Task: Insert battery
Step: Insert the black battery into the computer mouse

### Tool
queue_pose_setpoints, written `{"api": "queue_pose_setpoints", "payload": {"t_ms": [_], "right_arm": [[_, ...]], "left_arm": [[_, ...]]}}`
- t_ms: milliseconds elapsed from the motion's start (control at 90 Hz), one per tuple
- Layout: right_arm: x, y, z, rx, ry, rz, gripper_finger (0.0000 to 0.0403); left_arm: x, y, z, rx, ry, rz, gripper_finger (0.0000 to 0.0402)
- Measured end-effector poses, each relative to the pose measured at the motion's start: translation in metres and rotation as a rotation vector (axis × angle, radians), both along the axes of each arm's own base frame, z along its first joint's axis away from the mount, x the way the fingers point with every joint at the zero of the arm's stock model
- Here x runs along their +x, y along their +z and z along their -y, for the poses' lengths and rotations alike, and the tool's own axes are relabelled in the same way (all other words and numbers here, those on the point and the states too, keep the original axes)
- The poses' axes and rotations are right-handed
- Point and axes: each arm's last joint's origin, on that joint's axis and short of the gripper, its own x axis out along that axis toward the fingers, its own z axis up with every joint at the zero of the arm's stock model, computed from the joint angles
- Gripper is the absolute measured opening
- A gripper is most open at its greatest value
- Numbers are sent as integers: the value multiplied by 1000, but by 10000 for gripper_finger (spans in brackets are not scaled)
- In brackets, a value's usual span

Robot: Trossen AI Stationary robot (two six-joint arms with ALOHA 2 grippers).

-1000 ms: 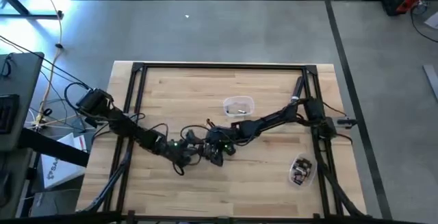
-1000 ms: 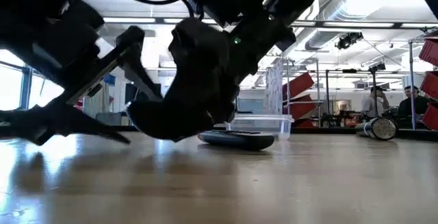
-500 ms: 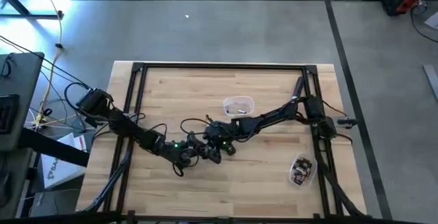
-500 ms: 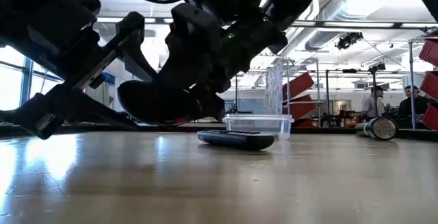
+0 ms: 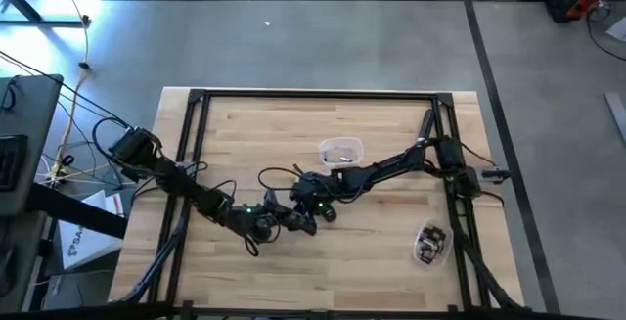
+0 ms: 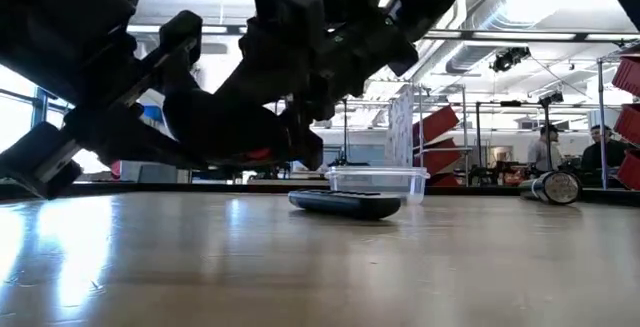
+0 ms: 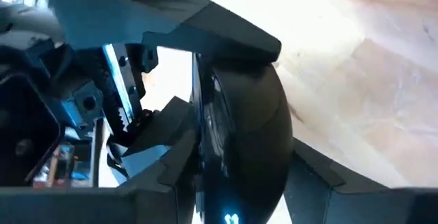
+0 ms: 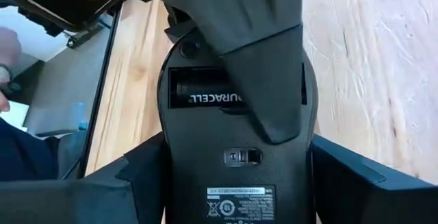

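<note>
A black computer mouse hangs above the table between my two grippers, its underside toward the right wrist camera. Its open battery bay holds a black battery lying flat. My left gripper reaches in from the table's left and my right gripper from the right. Both are shut on the mouse, near the table's middle. A black remote control lies on the tabletop beyond them. My left gripper pinches the mouse between its two fingers. One finger lies over the underside, across part of the battery bay; the other is on the rounded top. The mouse is lifted clear of the table. My right gripper grips the mouse by its two long sides, one finger on each, at the end with the label. The fingers lie along the mouse. Its underside faces the right wrist camera, and it is clear of the tabletop.
A clear plastic tub stands just beyond the grippers toward the far edge. A second clear tub with small items sits near the right front. A black metal frame borders the table. People are in the room behind.
Both grippers have risen together with the mouse. Its low end, which hung close to the tabletop a second ago, is now well clear, and the mouse lies closer to level. Neither gripper has let go.
</note>
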Motion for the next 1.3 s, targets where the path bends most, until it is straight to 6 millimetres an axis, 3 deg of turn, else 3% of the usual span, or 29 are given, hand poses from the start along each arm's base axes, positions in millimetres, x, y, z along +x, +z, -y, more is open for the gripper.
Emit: {"api": "queue_pose_setpoints", "payload": {"t_ms": [222,411,567,689,878,1011,1167,1300], "right_arm": [[0,3,11,-10,4,11,296],[-3,24,24,-94,16,69,299],[-12,51,26,-375,-17,120,299],[-16,58,11,-651,-11,155,300],[-12,43,-19,-837,41,193,300],[-9,27,-26,-890,-18,169,300],[-4,7,-26,-966,-146,128,300],[1,-8,-27,-909,-170,148,300]], "left_arm": [[1,1,-1,-137,62,12,132],[-3,1,-10,-256,133,-63,131],[-4,3,-28,-433,215,-152,130],[0,10,-48,-656,271,-187,130],[7,17,-87,-1070,419,-224,130],[7,14,-111,-1308,516,-287,129],[5,8,-128,-1460,624,-339,129],[2,5,-137,-1464,691,-362,143]]}}
